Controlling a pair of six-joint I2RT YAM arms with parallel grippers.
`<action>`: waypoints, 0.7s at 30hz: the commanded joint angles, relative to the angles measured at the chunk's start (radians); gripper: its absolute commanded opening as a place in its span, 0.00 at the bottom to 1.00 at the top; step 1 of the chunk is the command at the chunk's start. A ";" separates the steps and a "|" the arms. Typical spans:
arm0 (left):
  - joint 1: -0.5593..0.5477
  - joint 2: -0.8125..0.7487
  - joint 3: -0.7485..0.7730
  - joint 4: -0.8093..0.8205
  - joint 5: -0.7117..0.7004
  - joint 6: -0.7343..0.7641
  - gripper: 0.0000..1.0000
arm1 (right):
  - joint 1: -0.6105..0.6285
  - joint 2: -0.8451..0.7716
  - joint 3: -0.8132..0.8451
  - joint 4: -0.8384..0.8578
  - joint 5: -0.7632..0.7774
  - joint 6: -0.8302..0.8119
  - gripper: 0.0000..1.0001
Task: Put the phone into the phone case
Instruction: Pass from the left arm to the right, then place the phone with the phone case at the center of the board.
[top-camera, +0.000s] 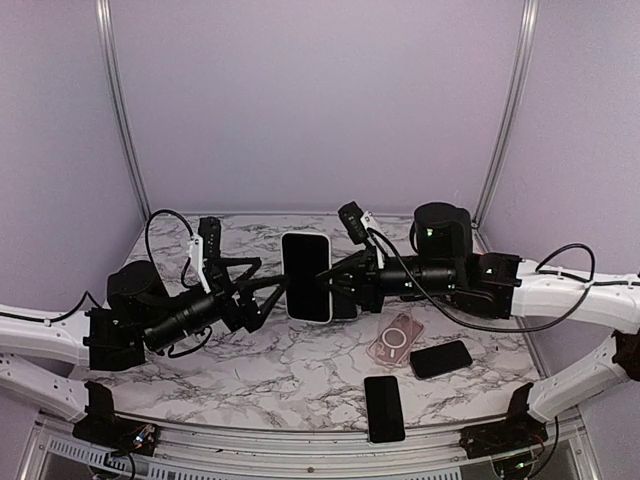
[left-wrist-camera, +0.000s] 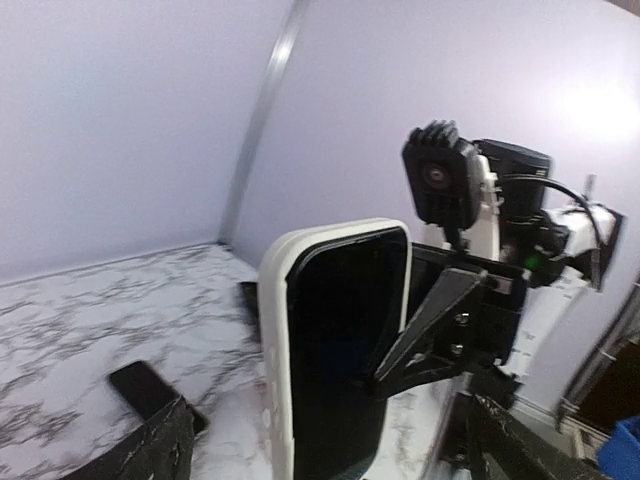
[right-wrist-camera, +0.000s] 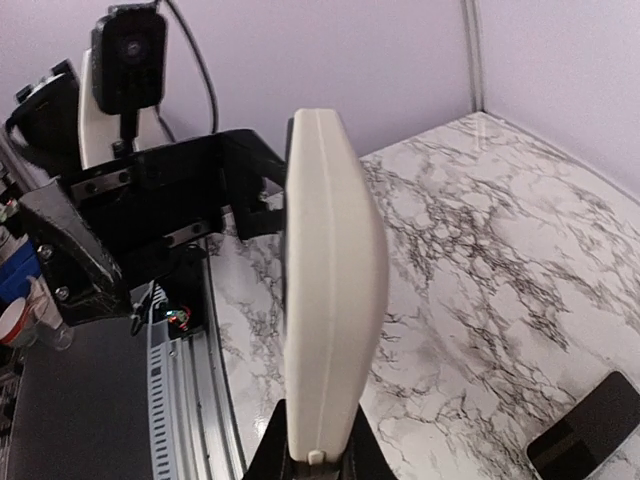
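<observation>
Right fingers (top-camera: 342, 276) pinch the phone (left-wrist-camera: 340, 350), seated in its white case (right-wrist-camera: 330, 300), above the counter's (top-camera: 300, 370) middle; left fingers (left-wrist-camera: 150, 450) spread wide. Likely rigid, light and slick, best gripped across the faces.

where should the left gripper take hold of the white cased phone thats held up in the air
Probably its free left long edge, coming in from the left. The white-cased phone is held upright, the right gripper pinches its right edge, and the open left gripper already faces the bare side.
</observation>
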 joint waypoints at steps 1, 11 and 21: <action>0.036 -0.053 0.032 -0.388 -0.539 -0.101 0.99 | -0.118 0.123 0.097 0.029 0.047 0.183 0.00; 0.091 -0.155 -0.057 -0.495 -0.639 -0.215 0.99 | -0.282 0.721 0.488 0.038 -0.295 0.350 0.00; 0.156 -0.089 -0.045 -0.525 -0.606 -0.207 0.99 | -0.321 0.951 0.591 0.112 -0.459 0.472 0.00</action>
